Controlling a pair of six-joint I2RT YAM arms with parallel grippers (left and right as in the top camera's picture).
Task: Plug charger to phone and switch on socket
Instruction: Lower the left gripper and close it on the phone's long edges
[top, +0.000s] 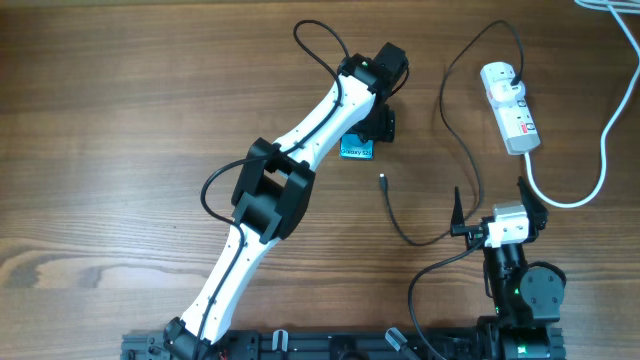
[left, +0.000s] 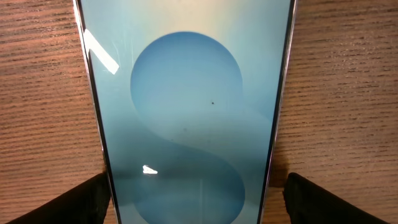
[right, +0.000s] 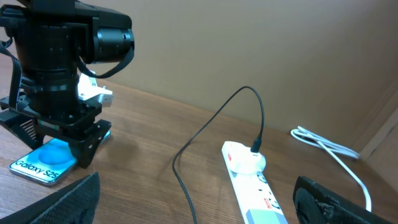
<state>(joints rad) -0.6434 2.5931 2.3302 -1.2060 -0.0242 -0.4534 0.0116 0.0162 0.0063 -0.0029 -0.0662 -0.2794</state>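
One phone (top: 356, 150), one charger (top: 383, 181), one socket (top: 510, 108); left jaws wide astride phone, right jaws wide, empty.

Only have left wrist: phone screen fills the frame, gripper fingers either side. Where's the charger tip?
Observer: The charger tip lies loose on the table, just off the phone on the right arm's side, not plugged in.
Operator: Right gripper busy?
Observer: No, the right gripper is open and empty, with the charger cable running past it.
Operator: Socket?
Observer: The socket lies beyond the right gripper, with a white plug in it. Its switch is too small to read.
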